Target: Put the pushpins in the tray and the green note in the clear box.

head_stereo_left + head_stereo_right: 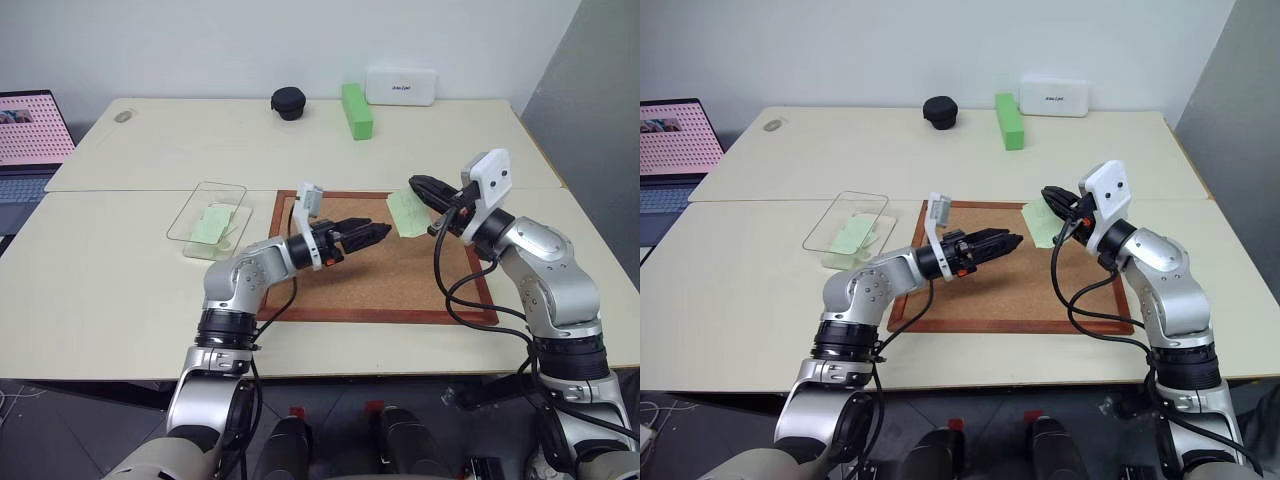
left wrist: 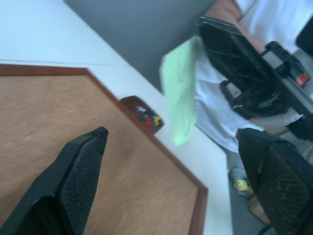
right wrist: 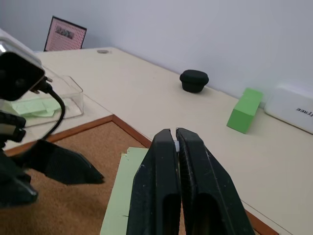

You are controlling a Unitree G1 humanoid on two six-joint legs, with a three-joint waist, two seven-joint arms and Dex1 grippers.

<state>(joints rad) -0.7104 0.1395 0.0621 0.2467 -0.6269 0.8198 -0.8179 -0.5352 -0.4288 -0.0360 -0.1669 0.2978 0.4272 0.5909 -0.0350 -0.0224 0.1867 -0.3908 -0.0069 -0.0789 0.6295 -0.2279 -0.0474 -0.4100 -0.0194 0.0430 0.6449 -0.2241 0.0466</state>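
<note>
Cork board (image 1: 380,270) lay mostly bare between the wide-apart left gripper (image 1: 378,233) and the right gripper (image 1: 420,186), clamped on the green note (image 1: 405,212), whose pinched edge was hidden.

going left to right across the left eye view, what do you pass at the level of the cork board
laptop → clear box with green paper in it → left gripper, open over the cork board → green note → right gripper, shut on the green note

head stereo overhead; close wrist views
</note>
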